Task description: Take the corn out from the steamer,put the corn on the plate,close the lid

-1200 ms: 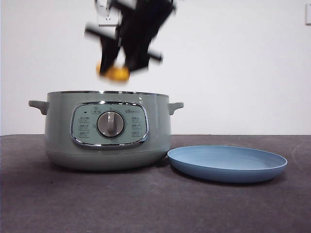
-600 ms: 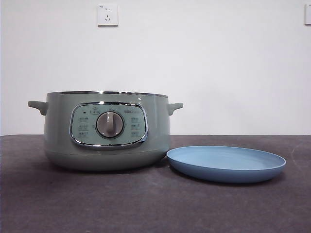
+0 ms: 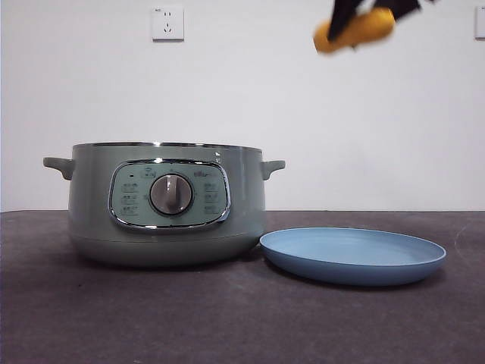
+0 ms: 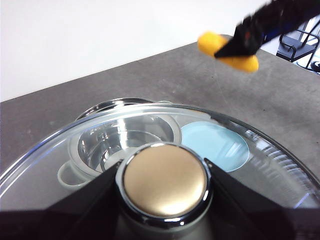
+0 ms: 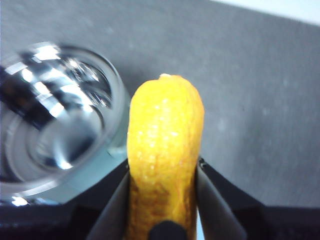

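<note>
High above the wide light-blue plate (image 3: 353,256), my right gripper (image 3: 362,17) pinches the stubby yellow corn cob (image 3: 355,30), clear of the sage-green steamer (image 3: 167,203). My left gripper (image 4: 162,182) clamps the glass lid's knob (image 4: 165,181), keeping the pot open.

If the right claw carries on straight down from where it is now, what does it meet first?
Probably the wide light-blue plate: the right claw, gripping the stubby yellow corn cob, hangs high above it, though depth is unclear.
</note>
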`<state>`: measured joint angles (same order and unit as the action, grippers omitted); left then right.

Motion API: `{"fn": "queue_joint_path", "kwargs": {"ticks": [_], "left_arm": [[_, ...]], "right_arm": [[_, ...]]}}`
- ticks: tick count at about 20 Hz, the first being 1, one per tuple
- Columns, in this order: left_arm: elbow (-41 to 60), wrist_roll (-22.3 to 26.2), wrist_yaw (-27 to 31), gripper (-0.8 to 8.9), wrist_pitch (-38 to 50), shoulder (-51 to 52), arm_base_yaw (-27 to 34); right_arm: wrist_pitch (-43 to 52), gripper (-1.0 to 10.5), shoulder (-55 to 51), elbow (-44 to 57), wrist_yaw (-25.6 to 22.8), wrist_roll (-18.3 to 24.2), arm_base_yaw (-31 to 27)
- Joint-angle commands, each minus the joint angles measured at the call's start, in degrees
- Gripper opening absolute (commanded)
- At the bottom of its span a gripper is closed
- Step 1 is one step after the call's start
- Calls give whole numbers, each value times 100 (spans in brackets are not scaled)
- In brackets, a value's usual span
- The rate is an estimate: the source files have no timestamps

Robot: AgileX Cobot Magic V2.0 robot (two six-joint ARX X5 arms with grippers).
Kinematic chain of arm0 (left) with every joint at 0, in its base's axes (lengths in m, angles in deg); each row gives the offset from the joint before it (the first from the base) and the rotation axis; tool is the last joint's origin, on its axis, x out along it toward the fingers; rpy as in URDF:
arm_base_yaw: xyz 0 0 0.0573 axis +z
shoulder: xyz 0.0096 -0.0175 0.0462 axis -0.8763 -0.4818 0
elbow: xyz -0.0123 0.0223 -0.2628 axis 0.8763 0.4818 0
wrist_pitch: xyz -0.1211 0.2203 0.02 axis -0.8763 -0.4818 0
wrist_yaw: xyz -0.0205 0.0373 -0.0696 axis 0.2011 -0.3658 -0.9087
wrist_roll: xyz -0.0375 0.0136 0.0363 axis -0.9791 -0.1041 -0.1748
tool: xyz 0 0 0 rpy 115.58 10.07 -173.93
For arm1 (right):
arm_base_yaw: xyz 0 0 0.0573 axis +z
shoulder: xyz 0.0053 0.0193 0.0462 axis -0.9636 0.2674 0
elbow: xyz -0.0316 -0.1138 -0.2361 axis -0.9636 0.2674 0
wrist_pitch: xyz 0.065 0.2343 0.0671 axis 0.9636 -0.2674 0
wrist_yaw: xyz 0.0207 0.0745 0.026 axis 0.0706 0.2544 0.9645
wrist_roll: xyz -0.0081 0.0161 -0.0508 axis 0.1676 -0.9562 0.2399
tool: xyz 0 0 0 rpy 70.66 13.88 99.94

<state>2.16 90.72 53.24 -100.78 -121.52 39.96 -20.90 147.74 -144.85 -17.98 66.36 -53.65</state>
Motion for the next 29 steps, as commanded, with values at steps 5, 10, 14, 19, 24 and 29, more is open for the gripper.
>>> {"fn": "queue_joint_path", "kwargs": {"ticks": [5, 10, 14, 19, 24, 29], "left_arm": [[-94, 61, -28, -8, 284, 57, -17], [-94, 63, -26, -8, 286, 57, -17], [-94, 63, -26, -8, 284, 57, -17], [-94, 63, -24, -8, 284, 57, -15], [-94, 68, -22, -8, 286, 55, -15], [-94, 66, -22, -8, 334, 55, -15]], "right_arm": [[1912, -17, 50, 2297, 393, -295, -131], [3206, -17, 240, 3366, 389, -389, -136], [3722, -17, 870, 3451, 393, -437, -125], [3941, -16, 1405, 3451, 389, -516, -76], [3816, 10, 1405, 3453, 391, -520, -55], [3687, 396, 1405, 3451, 385, -601, -55]]}}
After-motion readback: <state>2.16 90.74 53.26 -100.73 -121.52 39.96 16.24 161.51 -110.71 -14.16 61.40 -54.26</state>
